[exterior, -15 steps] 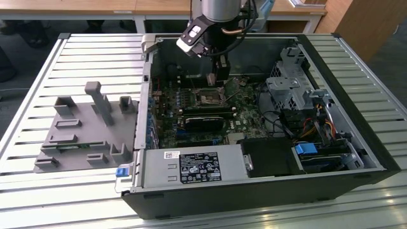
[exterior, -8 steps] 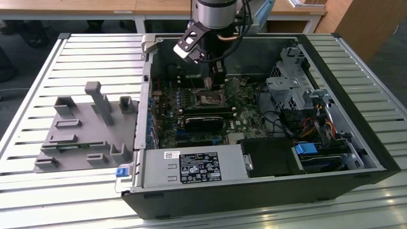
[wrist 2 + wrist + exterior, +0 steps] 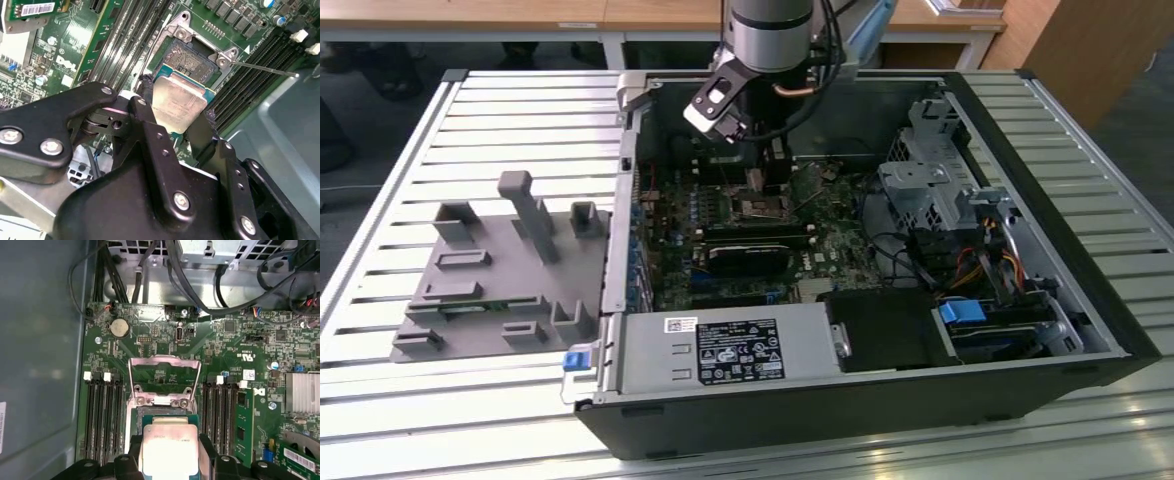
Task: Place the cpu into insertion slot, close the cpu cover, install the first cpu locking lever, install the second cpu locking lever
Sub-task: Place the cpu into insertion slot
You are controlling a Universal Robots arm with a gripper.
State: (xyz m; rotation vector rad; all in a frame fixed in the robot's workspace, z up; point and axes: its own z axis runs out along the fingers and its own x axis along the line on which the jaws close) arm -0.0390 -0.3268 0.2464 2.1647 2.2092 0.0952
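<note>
Silver-tan metal, flat square cpu [image 3: 180, 107]: gripped by its edges in the black two-fingered claw [image 3: 175, 120], held just over the small square black insertion slot [image 3: 192, 57] beneath it; contact unclear. Thin silver frame cpu cover [image 3: 165, 360] stands open beyond the claw. Hazard: released off-square, a corner could ride the rim or bend contacts.

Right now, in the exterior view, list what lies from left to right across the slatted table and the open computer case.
grey plastic fixture → the insertion slot → silver drive cage
</note>
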